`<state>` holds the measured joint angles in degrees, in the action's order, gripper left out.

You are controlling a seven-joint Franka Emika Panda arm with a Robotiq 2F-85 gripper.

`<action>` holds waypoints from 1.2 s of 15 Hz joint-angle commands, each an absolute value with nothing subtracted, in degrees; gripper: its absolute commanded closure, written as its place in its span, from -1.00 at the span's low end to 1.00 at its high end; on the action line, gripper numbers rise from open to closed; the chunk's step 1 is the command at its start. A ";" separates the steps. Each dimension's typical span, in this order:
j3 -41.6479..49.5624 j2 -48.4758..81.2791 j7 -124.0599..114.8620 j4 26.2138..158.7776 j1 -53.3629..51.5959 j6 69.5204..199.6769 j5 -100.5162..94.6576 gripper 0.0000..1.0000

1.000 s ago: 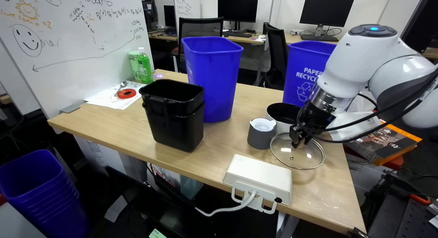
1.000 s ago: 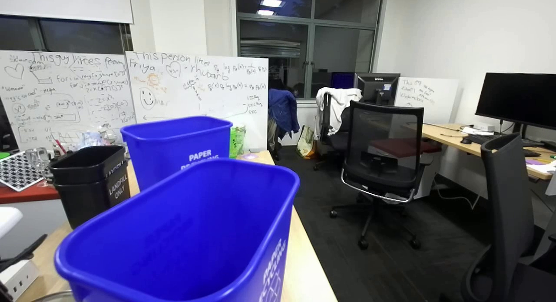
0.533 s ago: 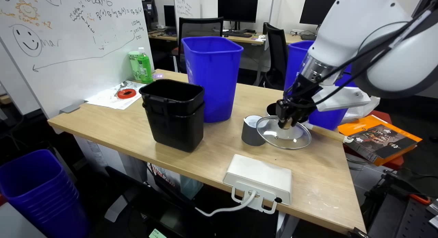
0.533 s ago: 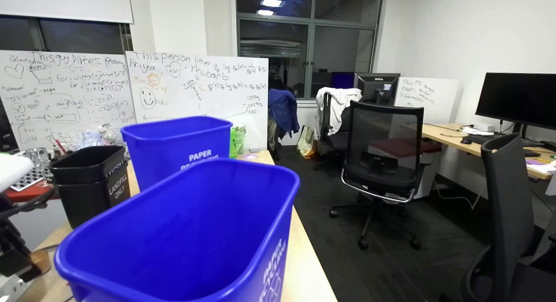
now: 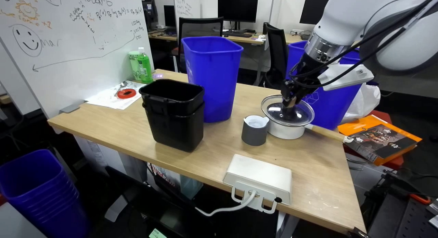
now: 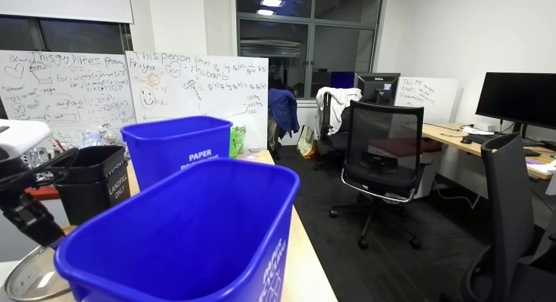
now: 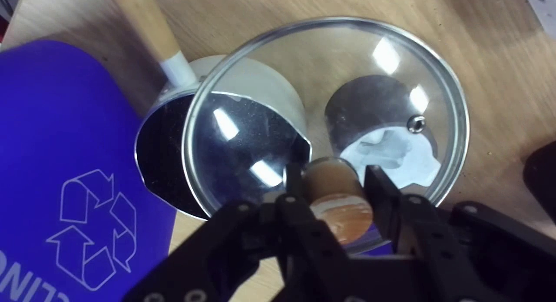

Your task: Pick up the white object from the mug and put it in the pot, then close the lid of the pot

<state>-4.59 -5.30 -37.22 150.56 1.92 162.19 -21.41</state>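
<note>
My gripper [image 5: 289, 101] is shut on the wooden knob [image 7: 341, 217] of the round glass lid [image 5: 288, 120]. The lid is held in the air, tilted, and in an exterior view it overlaps the top of the white pot [image 5: 285, 131]. In the wrist view the lid lies in front of part of the pot [image 7: 165, 150], whose dark inside looks bare where visible. The dark grey mug [image 5: 254, 135] stands beside the pot. Something white [image 5: 256, 121] is in its mouth, and it also shows through the glass in the wrist view [image 7: 391, 160]. The lid [image 6: 37, 276] shows partly in an exterior view.
A blue bin [image 5: 333, 104] stands close behind the pot; another blue bin [image 5: 214, 80] and stacked black bins [image 5: 174, 125] stand farther left. The pot's wooden handle [image 5: 325, 133] points right. A white box with a cable [image 5: 258, 178] sits at the front edge.
My gripper has carried the lid up and back, from low in front of the pot to above it. The mug has shifted slightly left since one second ago.
</note>
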 commanded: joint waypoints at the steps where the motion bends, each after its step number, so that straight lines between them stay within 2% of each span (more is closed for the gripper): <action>1: -5.12 -4.21 -45.44 149.91 4.90 164.93 -32.82 0.72; 8: -4.49 -1.90 -68.86 146.92 9.48 166.03 -60.20 0.72; 18: -2.43 6.89 -100.65 141.08 8.44 165.40 -88.88 0.72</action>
